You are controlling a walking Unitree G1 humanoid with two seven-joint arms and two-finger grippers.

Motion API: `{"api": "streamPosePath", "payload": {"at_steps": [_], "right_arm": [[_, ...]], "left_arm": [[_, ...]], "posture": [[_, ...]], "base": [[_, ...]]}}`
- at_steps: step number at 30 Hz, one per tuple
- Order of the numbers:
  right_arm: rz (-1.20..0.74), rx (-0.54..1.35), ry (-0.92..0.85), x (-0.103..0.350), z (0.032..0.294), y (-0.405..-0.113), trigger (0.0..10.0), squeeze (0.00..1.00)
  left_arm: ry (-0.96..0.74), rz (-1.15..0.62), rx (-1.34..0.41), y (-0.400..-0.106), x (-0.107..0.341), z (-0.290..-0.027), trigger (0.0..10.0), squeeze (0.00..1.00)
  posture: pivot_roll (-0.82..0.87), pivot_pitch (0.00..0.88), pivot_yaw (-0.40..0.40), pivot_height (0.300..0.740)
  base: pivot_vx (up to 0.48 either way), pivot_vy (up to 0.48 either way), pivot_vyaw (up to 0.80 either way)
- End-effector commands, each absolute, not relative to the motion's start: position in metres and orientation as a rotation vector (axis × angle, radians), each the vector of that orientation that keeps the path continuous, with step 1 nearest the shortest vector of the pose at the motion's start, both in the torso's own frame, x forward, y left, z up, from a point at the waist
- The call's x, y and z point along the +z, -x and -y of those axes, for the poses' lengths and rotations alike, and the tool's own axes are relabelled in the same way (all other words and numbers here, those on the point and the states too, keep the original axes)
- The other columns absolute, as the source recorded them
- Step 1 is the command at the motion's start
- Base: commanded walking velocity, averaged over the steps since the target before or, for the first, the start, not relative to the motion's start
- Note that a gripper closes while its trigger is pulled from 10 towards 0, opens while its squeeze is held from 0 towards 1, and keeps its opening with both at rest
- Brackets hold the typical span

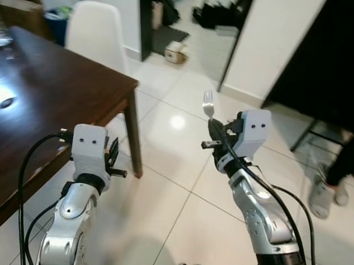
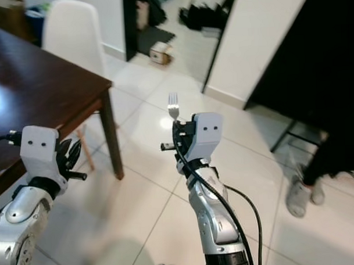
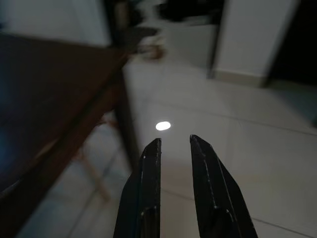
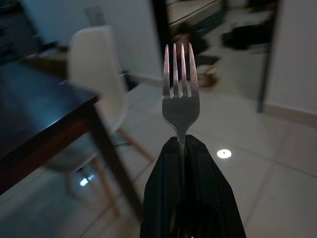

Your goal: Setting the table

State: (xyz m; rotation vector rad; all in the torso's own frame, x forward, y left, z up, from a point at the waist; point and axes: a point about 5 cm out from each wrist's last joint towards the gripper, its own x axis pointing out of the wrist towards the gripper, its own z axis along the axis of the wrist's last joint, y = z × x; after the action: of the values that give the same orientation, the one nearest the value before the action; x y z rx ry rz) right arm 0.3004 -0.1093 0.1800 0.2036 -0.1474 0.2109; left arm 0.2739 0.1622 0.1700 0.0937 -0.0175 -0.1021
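right gripper (image 1: 213, 126) mid-frame clenched on fork (image 1: 208, 103), tines up, left gripper (image 3: 174, 148) slightly parted, empty, dark table (image 1: 42, 96) upper left

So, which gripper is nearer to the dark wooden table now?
Left. The left gripper hangs beside the dark wooden table, near its corner leg. The right gripper, shut on the fork, is farther out over the floor.

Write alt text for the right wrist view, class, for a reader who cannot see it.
A silver fork stands upright, tines up, its handle clamped in the right pincer. Behind it, blurred, are a dark wooden table, a white chair and a pale tiled floor.
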Motion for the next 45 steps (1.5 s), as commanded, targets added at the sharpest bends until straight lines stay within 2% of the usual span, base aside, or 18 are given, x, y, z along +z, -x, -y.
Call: {"api": "streamPosePath", "payload": {"at_steps": [1, 17, 25, 45], "right_arm": [[0.140, 0.206, -0.202, 0.1787, 0.1106, -0.3000, 10.0, 0.00], [0.140, 0.206, -0.203, 0.1791, 0.1102, -0.3004, 10.0, 0.00], [0.141, 0.204, -0.202, 0.1792, 0.1109, -0.3002, 10.0, 0.00], [0.133, 0.196, -0.206, 0.1779, 0.1114, -0.2980, 10.0, 0.00]], "left_arm": [[-0.096, 0.007, -0.103, -0.2730, 0.1667, -0.1609, 10.0, 0.00], [-0.095, 0.012, -0.108, -0.2739, 0.1664, -0.1595, 10.0, 0.00], [-0.096, 0.012, -0.109, -0.2739, 0.1664, -0.1595, 10.0, 0.00], [-0.098, 0.007, -0.113, -0.2718, 0.1660, -0.1593, 10.0, 0.00]], "posture": [[0.01, 0.064, 0.012, 0.740], [0.01, 0.068, 0.014, 0.740], [0.01, 0.070, 0.015, 0.740], [0.01, 0.084, 0.019, 0.740]], "base": [[0.000, 0.000, -0.80], [0.000, 0.000, -0.80], [0.000, 0.000, 0.00], [0.000, 0.000, -0.80]]}}
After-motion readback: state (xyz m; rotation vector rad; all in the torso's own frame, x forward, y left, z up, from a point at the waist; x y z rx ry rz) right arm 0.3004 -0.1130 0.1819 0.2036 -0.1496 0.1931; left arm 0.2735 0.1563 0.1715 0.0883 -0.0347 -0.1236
